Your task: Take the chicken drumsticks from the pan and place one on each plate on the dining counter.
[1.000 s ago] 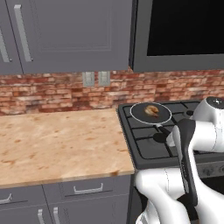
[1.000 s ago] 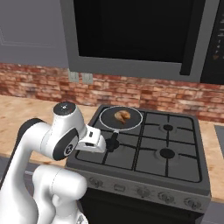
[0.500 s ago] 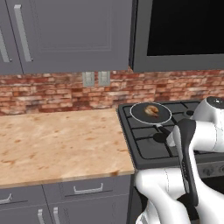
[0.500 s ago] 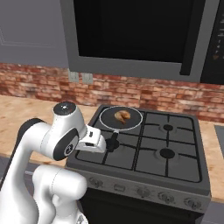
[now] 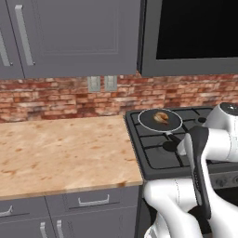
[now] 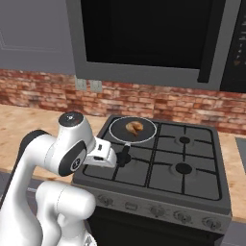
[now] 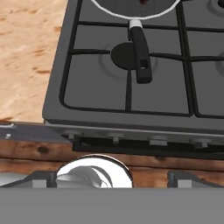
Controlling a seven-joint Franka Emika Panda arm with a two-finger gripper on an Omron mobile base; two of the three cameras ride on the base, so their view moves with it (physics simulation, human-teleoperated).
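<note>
So the robot's two-finger claw [image 7: 113, 178] has its jaws spread wide with nothing between them, and you can see the two dark fingertips [image 7: 44, 177] far apart at the bottom of the hand view. It's sitting out in front of the front edge of the black gas stove with its dark burner grates [image 7: 87, 100]. Closest ahead of the claw is the stove's front strip with a row of small grey knobs [image 7: 157, 141]. Just past that is the front-left burner, and the short black handle [image 7: 141, 57] of the pan lies over it, pointing back toward the claw but well apart from it. Follow the handle further out and you reach the round, shallow dark frying pan with the light silvery rim [image 6: 133, 130], on the back-left burner. The golden-brown chicken drumstick [image 6: 134, 126] is inside the pan. I can only make out one lump there, so I can't tell if it's one piece or two. Off to the claw's left is the light wood-look worktop [image 5: 60, 148] over grey cabinets. Farthest back is the red brick wall [image 6: 43, 93], with a big black-fronted microwave [image 6: 144, 33] hanging above the stove.
</note>
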